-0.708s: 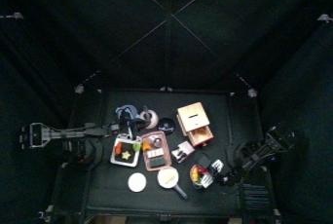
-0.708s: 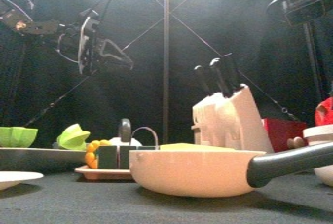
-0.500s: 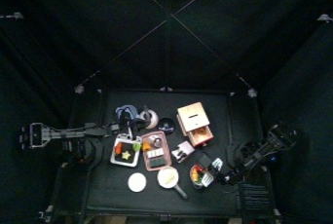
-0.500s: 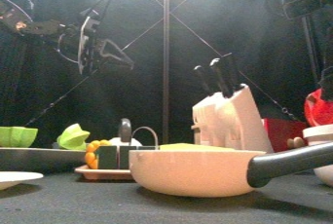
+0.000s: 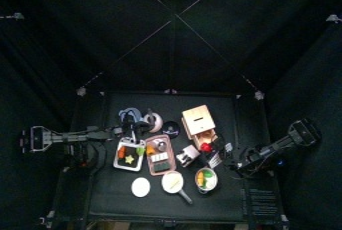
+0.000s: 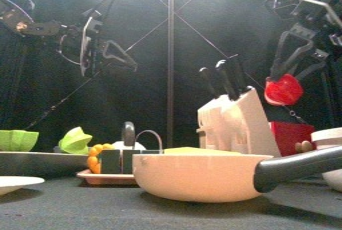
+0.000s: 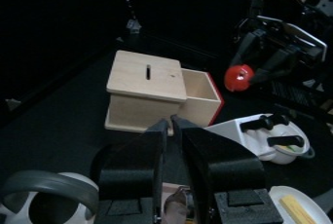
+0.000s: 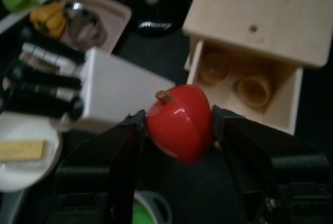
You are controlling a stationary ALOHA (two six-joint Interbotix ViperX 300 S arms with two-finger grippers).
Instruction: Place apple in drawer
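**Apple riding high toward the open drawer**

Apple [image 8: 178, 121] is hanging in the air, pinched between the two jaws of the right gripper [image 8: 180, 123], above the table's right side and near the pulled-out drawer [image 7: 159, 93]. In the right wrist view the drawer's tray is showing open beyond the fruit, with ring-shaped marks or items on its floor; what they are is hard to tell. The left gripper [image 7: 173, 142] is hovering over the table's left side with its jaws nearly together and nothing between them.

The risks, as a judgement: the fruit is round and smooth, so a grip that is sitting off its middle could be letting it slip as the arm swings. The knife block [image 6: 238, 122] is standing close to the path, and a low approach could be knocking it or the pan [image 6: 201, 174] in front. The tray opening is narrow compared with the jaws plus fruit, so a release from too high or off-centre could be sending the fruit onto the drawer's rim and rolling it away among the clutter.
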